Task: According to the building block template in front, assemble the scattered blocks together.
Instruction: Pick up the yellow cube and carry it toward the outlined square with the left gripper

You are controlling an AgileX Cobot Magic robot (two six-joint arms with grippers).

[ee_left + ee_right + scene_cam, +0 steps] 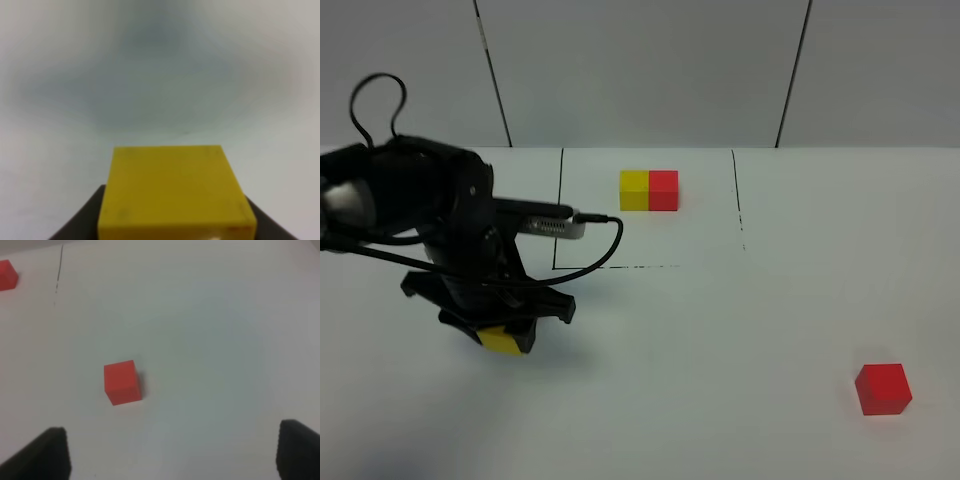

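The building block template (649, 190), a yellow cube joined to a red cube on its right, sits at the back inside a thin black drawn outline (560, 210). My left gripper (505, 335) is shut on the scattered yellow cube (503, 341) at the left front, raised well above the table surface. In the left wrist view the yellow cube (175, 192) fills the space between the dark fingers (80, 222). The scattered red cube (883, 389) lies alone at the right front. In the right wrist view my right gripper (170, 455) is open, with the red cube (122, 382) ahead of it and apart from it.
The white table (720, 340) reaches back to a panelled wall. A cable (600, 250) trails from the left arm over the outline's left side. The template's red cube (7, 275) and a black line (59, 270) show far off in the right wrist view.
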